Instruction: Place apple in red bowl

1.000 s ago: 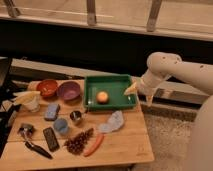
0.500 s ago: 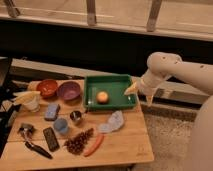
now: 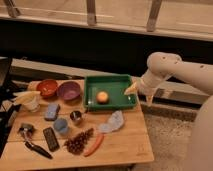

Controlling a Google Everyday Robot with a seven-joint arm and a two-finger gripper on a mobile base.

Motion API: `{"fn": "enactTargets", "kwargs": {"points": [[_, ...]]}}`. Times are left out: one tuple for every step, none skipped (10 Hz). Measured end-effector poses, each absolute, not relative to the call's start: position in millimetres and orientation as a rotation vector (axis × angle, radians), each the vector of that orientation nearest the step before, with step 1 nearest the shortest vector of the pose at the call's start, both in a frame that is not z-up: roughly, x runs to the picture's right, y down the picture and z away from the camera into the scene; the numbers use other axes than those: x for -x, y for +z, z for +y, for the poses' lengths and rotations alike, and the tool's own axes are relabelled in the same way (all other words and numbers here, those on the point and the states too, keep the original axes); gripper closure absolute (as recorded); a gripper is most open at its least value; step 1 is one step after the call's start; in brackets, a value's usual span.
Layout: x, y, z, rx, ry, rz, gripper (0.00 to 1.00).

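The apple (image 3: 102, 97), a small orange-yellow fruit, lies inside the green rectangular tray (image 3: 110, 80) at the back right of the wooden table. The red bowl (image 3: 47, 87) stands at the table's back left, with the purple bowl (image 3: 69, 90) between it and the tray. My gripper (image 3: 134, 90) hangs off the white arm (image 3: 165, 67) at the tray's right edge, to the right of the apple and apart from it.
On the table (image 3: 125, 142) lie a carrot (image 3: 93, 145), a crumpled clear bag (image 3: 113, 122), a pine-cone-like cluster (image 3: 78, 141), a blue cup (image 3: 61, 125), a metal cup (image 3: 76, 117), a blue sponge (image 3: 51, 111), a black remote (image 3: 50, 138) and a white cup (image 3: 31, 101).
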State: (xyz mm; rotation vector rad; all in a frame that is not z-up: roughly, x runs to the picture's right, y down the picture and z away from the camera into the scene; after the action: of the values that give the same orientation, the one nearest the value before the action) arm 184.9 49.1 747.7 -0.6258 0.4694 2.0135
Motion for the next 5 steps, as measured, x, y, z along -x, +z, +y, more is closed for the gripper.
{"fn": "enactTargets", "kwargs": {"points": [[-184.9, 747.7, 49.1, 0.626, 2.013, 0.469, 0.2], [-185.1, 747.6, 48.7, 0.627, 2.015, 0.468, 0.2], [-186.7, 747.2, 48.3, 0.631, 2.012, 0.462, 0.2], [-188.7, 747.4, 45.1, 0.624, 1.998, 0.46, 0.2], [-183.4, 751.6, 37.8, 0.62, 1.964, 0.448, 0.2]]}}
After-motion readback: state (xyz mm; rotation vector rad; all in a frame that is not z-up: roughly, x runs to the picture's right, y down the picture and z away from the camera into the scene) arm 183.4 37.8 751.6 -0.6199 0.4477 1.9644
